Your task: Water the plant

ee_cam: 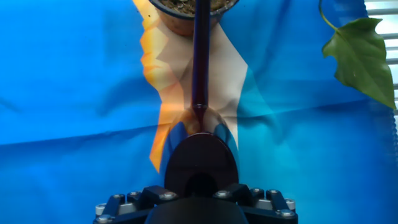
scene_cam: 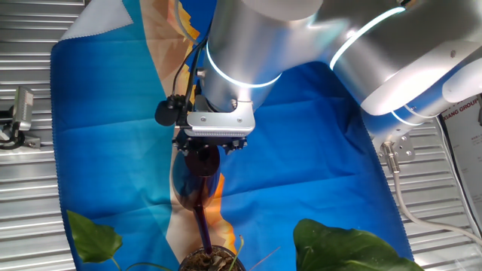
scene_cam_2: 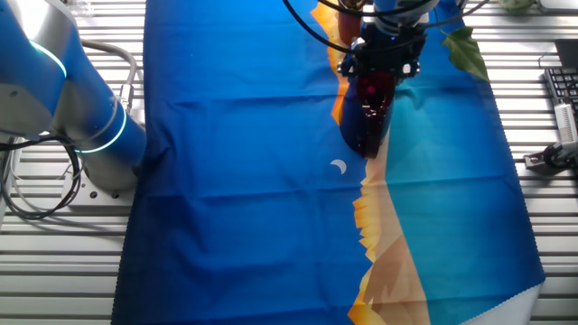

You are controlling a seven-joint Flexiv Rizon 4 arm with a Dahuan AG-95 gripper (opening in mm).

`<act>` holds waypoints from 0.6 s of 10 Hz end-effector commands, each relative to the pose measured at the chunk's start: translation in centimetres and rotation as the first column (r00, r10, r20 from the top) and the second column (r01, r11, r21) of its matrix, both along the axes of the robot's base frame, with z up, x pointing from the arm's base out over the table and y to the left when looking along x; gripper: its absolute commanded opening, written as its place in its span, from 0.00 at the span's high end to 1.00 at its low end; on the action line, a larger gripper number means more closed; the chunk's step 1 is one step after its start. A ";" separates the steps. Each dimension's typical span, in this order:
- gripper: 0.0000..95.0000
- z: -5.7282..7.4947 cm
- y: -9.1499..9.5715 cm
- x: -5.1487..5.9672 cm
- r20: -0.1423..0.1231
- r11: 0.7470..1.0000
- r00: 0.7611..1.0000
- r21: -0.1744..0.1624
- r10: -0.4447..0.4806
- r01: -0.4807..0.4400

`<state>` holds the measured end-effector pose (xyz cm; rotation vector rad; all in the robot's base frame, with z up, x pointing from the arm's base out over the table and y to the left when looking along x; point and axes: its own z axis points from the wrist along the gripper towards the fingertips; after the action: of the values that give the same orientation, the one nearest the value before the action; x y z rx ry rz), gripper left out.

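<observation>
My claw (scene_cam: 203, 153) grips the dark red long-spouted watering vessel (scene_cam: 197, 181), its spout reaching over the small round dark pot of the green broad-leaved plant (scene_cam: 212, 260) at the blue-clothed counter's (scene_cam: 301, 150) near edge.

We see a bright blue cloth (scene_cam: 301, 135) with an orange, tan and pale turquoise band. The watering can (ee_cam: 200, 93) reads dark red, almost purple. The plant (scene_cam: 346, 245) shows glossy green leaves, brown soil. Silver arm (scene_cam: 248, 45), glowing white-blue rings.

A sign (scene_cam: 461, 113) at the right edge reads "IANG GROUP", cut off. Smaller print beneath it is too small to read.
</observation>
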<state>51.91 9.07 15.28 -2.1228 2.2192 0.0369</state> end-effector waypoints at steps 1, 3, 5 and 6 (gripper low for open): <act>0.00 -0.1 0.1 0.1 0.000 1.000 1.000 0.000 0.000 0.000; 0.00 -0.4 0.1 0.2 0.001 1.000 1.000 0.004 -0.002 0.002; 0.00 -0.6 0.1 0.4 0.003 1.000 1.000 0.004 -0.003 0.003; 0.00 -0.7 0.2 0.4 0.004 1.000 1.000 0.002 -0.004 0.004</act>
<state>52.36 9.21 14.56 -2.1147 2.2218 0.0352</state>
